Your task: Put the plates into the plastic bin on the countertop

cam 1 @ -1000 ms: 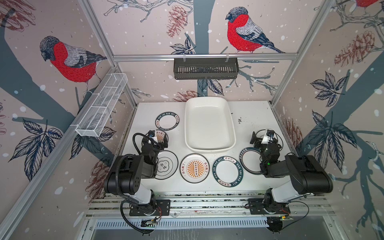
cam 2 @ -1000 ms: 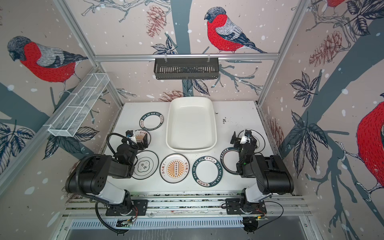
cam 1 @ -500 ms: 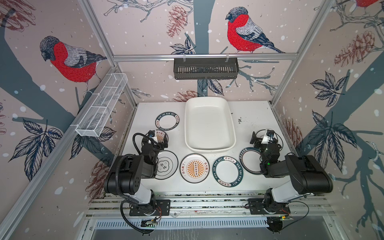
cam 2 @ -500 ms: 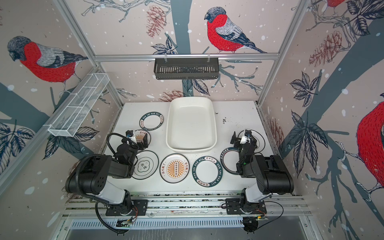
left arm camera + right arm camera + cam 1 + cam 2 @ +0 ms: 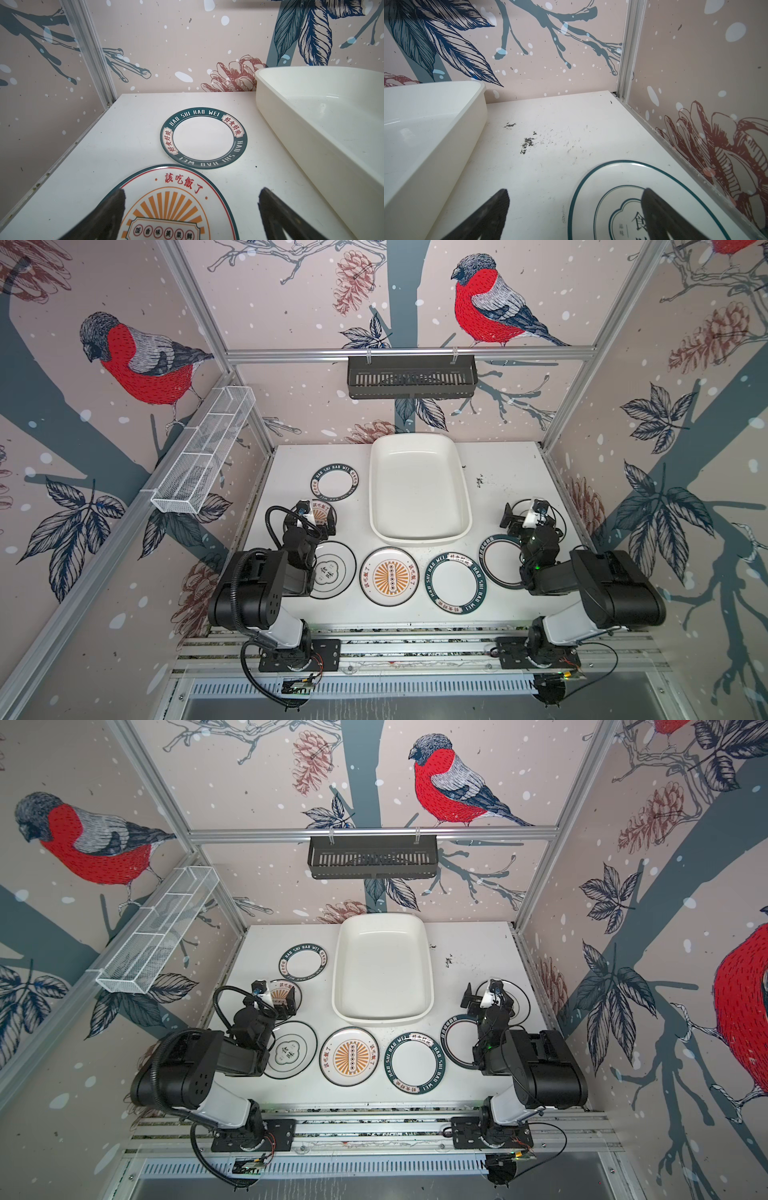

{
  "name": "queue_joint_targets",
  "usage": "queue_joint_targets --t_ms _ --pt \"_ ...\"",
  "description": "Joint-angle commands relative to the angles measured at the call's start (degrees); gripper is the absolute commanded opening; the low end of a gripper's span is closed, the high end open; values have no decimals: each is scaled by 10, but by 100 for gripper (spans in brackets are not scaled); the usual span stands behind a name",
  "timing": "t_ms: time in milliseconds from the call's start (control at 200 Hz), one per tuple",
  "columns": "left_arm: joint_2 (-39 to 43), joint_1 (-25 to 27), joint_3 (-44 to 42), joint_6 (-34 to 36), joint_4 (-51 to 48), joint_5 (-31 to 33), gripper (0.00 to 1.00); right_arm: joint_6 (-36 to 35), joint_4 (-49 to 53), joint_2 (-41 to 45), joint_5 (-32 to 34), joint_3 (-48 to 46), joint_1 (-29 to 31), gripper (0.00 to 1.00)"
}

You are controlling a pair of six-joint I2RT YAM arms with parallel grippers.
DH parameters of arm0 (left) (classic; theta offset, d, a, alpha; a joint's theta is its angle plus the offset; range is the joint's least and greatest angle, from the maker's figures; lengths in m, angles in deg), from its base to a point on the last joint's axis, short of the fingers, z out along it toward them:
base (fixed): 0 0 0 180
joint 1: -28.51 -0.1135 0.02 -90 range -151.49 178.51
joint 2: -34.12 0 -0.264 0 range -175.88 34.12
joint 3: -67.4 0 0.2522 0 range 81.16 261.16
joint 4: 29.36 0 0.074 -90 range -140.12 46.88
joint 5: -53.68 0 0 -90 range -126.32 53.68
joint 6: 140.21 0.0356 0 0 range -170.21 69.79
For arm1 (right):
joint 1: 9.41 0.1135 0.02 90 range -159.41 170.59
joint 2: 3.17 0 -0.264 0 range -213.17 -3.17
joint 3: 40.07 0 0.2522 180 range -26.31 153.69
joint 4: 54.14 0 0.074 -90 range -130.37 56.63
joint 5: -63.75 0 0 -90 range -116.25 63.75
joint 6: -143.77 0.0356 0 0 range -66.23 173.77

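Left gripper [image 5: 192,194] gaped, empty, above a sunburst plate [image 5: 172,201]; plates [image 5: 389,576] all lay on the countertop [image 5: 498,489], none yet in the plastic bin [image 5: 419,537] at centre; whole job left; right gripper [image 5: 575,192] gaped, empty; only its wrist view showed the cloud-emblem plate [image 5: 612,176] beneath plainly.

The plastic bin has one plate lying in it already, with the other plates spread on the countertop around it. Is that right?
No: the plastic bin is empty, as both top views show. The front sunburst plate and the rest lie on the countertop around it.
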Motion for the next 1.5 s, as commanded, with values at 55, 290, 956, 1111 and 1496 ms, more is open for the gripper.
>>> queue_joint_targets --t_ms 55,290,956,1111,1496 --pt "1 1 3 3 12 4 99 0 -5 0 2 3 -1 100" --pt "2 0 -2 -2 18 14 98 1 -5 -1 -2 3 -4 100" --pt "39 2 -18 2 20 10 98 39 126 74 90 41 -7 100" --pt "71 1 3 4 -47 1 98 66 245 120 126 84 -6 100" --pt "162 1 71 20 -263 -54 98 226 551 212 64 191 -9 100"
